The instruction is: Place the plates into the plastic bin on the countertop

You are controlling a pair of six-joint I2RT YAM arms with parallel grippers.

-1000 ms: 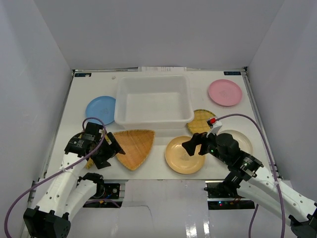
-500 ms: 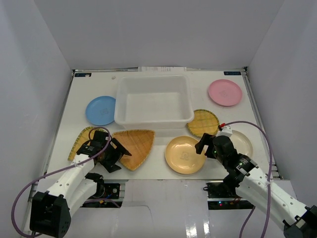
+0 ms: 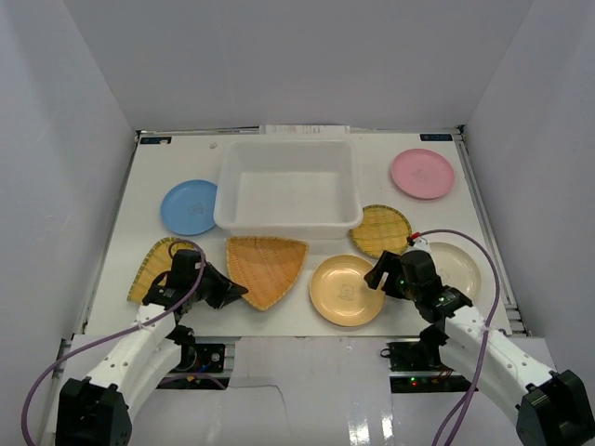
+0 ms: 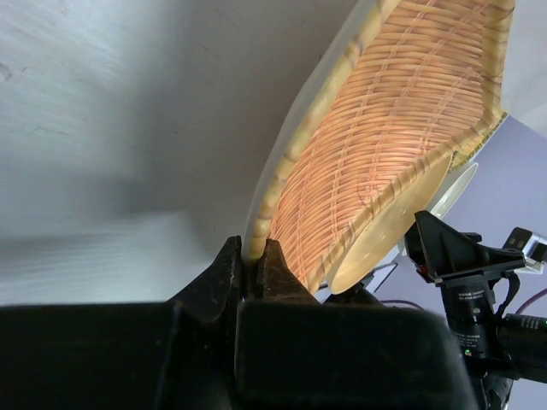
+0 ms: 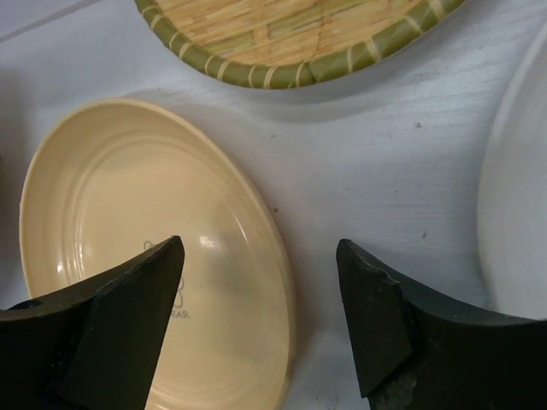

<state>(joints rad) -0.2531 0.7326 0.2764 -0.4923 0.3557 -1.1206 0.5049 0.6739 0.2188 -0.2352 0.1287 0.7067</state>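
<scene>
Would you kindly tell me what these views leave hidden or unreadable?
- Oblong tray: top view, left arm covers its right side.
- Cream plate: cut by the right wrist view's edge; right arm overlaps it from above.
- Yellow-orange plate print: right gripper finger hides part; too small from above.

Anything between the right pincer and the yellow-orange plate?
Nothing. The right wrist view shows the open right pincer straddling the rim of the yellow-orange plate, with bare countertop beside it.
</scene>
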